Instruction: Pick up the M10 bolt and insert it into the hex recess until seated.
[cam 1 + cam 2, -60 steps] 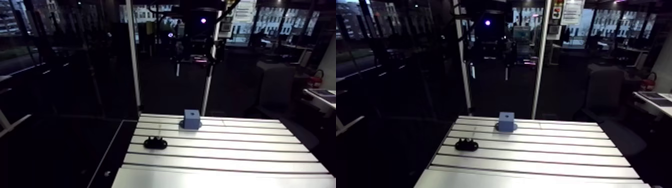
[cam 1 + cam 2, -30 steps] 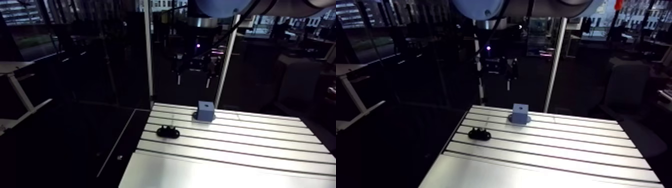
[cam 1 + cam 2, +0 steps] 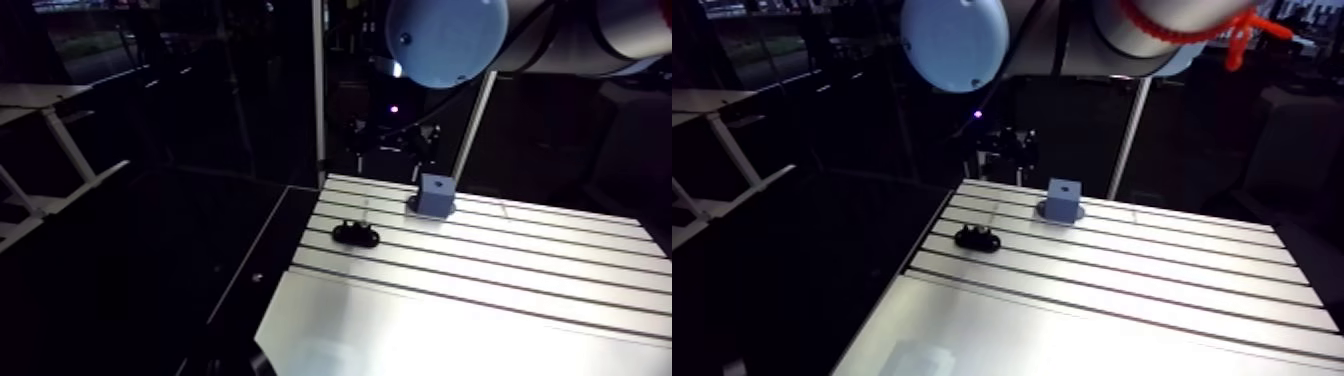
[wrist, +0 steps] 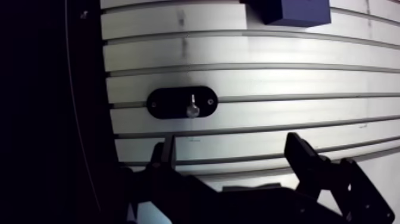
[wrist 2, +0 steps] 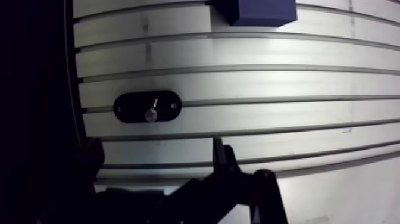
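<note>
The hand (image 4: 233, 149) stands wide in the wrist view. Its two dark fingers (image 4: 300, 156) are well apart, with only bare slotted surface (image 4: 286, 83) between them, and it holds nothing. Lower down the fingers merge into shadow, so their outlines are hard to follow.

Ahead of the hand, toward one finger's side, a black oval holder (image 4: 172, 102) lies near the surface's dark edge. The M10 bolt (image 4: 191, 109) sits at its middle as a small bright piece with a thin shank. I cannot tell whether it stands straight or leans. Only slotted surface lies between the hand and the holder.

Farther ahead, a blue block (image 4: 291, 8) is cut off by the view's border. The arm view shows the block whole, standing apart from the holder near the surface's far edge. The hex recess cannot be made out in any view, and in the arm view the hand is too dim to read.
</note>
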`<control>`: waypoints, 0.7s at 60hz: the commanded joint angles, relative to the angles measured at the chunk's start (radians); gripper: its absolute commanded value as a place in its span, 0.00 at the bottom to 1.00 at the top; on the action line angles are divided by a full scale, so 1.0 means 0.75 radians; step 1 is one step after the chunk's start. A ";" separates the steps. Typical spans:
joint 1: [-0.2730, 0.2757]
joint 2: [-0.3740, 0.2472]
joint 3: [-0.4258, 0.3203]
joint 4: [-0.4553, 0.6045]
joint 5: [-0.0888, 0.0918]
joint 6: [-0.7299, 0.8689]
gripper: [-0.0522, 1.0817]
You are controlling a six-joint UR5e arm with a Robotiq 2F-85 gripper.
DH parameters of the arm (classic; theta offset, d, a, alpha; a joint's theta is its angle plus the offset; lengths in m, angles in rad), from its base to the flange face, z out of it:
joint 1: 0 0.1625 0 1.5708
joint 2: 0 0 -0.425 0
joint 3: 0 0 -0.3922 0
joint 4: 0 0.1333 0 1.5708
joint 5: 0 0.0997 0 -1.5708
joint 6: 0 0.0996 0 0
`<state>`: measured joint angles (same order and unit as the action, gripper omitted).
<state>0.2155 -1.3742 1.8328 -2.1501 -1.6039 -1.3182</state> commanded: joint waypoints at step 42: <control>0.034 0.147 0.065 -0.202 -0.032 -0.001 0.06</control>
<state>0.2403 -1.2799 1.8772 -2.2925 -1.6289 -1.3199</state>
